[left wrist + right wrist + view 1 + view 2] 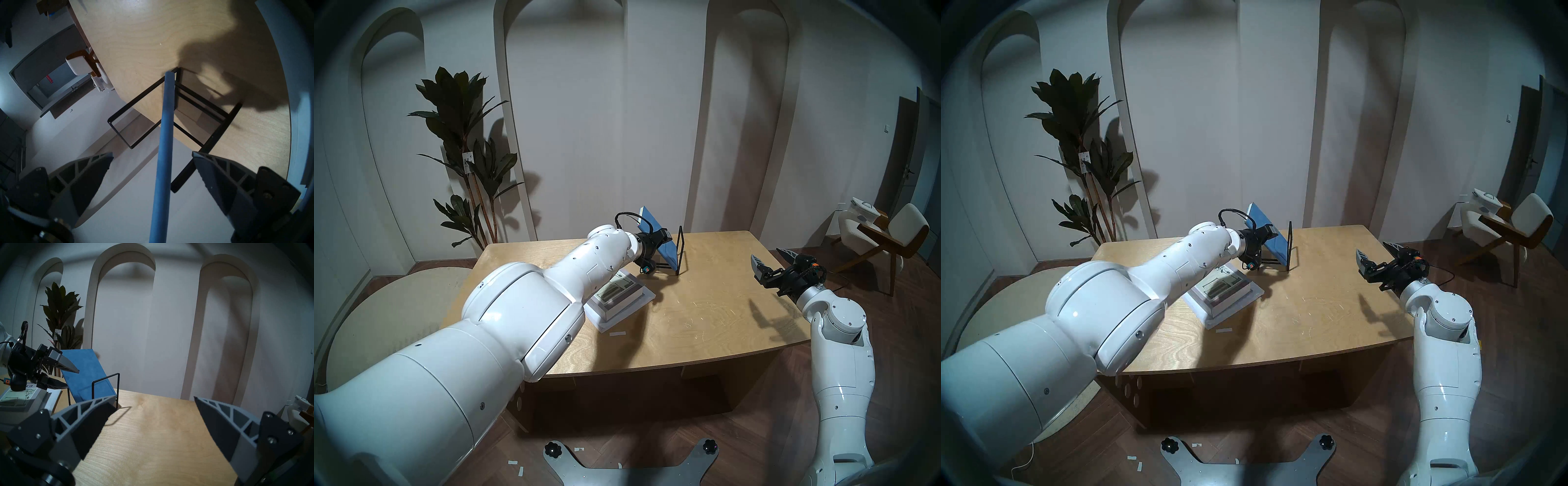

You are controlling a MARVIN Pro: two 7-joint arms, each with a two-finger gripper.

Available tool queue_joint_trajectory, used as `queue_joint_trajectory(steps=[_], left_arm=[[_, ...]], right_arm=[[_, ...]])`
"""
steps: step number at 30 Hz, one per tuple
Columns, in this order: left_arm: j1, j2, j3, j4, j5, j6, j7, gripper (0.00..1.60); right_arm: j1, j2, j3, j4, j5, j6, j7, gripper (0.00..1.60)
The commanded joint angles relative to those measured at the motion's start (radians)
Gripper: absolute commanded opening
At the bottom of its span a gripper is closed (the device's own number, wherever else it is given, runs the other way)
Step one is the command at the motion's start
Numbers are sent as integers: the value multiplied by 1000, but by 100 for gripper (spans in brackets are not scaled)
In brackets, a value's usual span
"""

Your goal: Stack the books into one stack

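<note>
in the head stereo left view, the left hand [656,241] is reaching over the back of the wooden bench [704,322], its fingers spread to either side of the blue book [658,242]. the blue book is leaning tilted in the black wire rack [680,253]. nearer the front-left, the thick white-grey book [617,295] is lying flat on the large white softcover [648,297], partly hidden by the left arm. the right hand [772,263] is hanging open above the bench's right edge, holding nothing.

in the head stereo right view, the same layout is showing: the blue book [1268,237] is slanting in the rack [1289,249], and the white-grey book [1224,288] is sitting on the white softcover [1255,293]. a potted plant [1076,135] is standing by the wall.

in the left wrist view, the blue book [165,135] is showing edge-on, running up between the two fingers [88,176], with clear gaps on both sides, so the left hand [153,161] is standing open and not touching it. the rack [176,108] is sitting on the bench [144,34] beyond.

in the right wrist view, the right hand [153,405] is gaping wide over bare bench [153,438]. across from it, the left hand [71,377] is straddling the blue book [88,372] in the rack [105,387], beside the two stacked books [25,399].
</note>
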Motion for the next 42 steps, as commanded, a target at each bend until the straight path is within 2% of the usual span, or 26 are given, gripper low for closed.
queue_joint_trajectory(steps=[1, 7, 21, 22, 23, 24, 25, 27, 28, 29, 36, 42], left_arm=[[-54, -25, -49, 7, -44, 6, -13, 160], [-77, -30, -102, 16, -87, 7, -39, 160], [-71, -53, -114, 26, -94, 29, -85, 160], [-69, -55, -114, 26, -95, 32, -88, 156], [-69, -56, -115, 26, -95, 33, -90, 121], [-67, -55, -114, 28, -94, 33, -92, 96], [-66, -55, -114, 28, -94, 35, -93, 63], [-64, -52, -113, 30, -94, 35, -96, 35], [-64, -51, -113, 31, -94, 35, -96, 14], [-64, -49, -113, 32, -94, 35, -97, 0], [-65, -28, -119, 31, -99, 39, -82, 0], [-84, -14, -155, 22, -130, 34, -61, 0]], right_arm=[[10, 2, 2, -18, 4, -8, 0, 160], [10, 3, 1, -16, 4, -7, 0, 160], [11, 6, 0, -14, 5, -7, 0, 160], [11, 6, 0, -14, 5, -7, 0, 160], [11, 6, -1, -14, 6, -8, -1, 160], [11, 6, -1, -14, 6, -8, -1, 160], [11, 6, -1, -14, 6, -8, -1, 160], [11, 6, -1, -14, 6, -8, -1, 160], [11, 6, -1, -14, 6, -8, -1, 160], [11, 7, -1, -14, 6, -8, -1, 160], [10, 7, -2, -14, 7, -8, -1, 160], [10, 8, -2, -14, 8, -8, -2, 160]])
